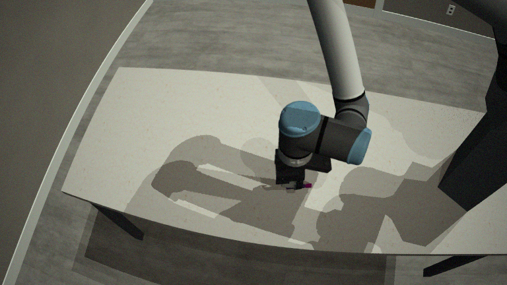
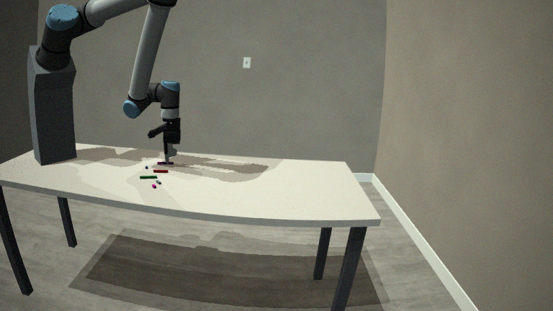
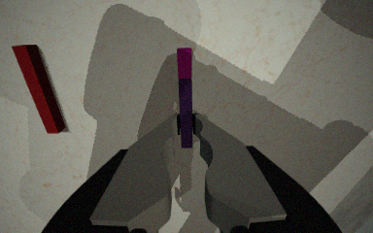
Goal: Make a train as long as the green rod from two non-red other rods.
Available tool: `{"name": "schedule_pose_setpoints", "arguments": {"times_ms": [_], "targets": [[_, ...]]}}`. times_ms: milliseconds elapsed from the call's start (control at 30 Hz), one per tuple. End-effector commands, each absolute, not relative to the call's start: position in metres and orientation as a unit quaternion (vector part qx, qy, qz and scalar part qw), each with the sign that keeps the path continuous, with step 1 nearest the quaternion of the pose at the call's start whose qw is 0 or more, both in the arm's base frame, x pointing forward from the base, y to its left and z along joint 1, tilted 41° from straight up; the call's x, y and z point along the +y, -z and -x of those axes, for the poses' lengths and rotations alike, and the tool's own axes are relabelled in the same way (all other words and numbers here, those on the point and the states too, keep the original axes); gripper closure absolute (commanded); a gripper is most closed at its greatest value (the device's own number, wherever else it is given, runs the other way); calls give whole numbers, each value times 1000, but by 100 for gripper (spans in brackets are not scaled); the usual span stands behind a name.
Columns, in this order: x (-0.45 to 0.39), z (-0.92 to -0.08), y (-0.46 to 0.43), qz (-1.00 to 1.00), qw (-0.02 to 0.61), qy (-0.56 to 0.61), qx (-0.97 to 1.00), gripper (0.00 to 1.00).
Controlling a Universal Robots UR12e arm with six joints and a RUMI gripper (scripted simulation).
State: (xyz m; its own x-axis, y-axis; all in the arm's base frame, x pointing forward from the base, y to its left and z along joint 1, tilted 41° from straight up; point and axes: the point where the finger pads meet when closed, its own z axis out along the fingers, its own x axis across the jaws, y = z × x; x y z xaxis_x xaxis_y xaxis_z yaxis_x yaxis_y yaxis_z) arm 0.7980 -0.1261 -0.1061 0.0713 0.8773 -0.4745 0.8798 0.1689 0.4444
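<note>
Red rod (image 2: 160,170) (image 3: 40,89) shows in exterior and wrist, not top.

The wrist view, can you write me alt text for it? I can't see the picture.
A two-jaw gripper is closed on a purple rod, whose far end meets a shorter magenta rod in a straight line on a pale, shadowed table top. A red rod lies apart, slanted, on the left.

Your gripper (image 1: 298,185) (image 2: 166,162) (image 3: 186,115) points straight down, low over the bench (image 1: 149,117) (image 2: 265,193) (image 3: 233,97) — fingers closed on a rod — wrist upright above.
</note>
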Motion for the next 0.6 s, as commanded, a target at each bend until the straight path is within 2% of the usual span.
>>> {"name": "schedule_pose_setpoints", "arguments": {"times_ms": [0,467,567], "targets": [[-126,-798,106,-644,347,1,681,100],[-126,-798,106,-644,347,1,681,100],[-126,-798,106,-644,347,1,681,97]]}}
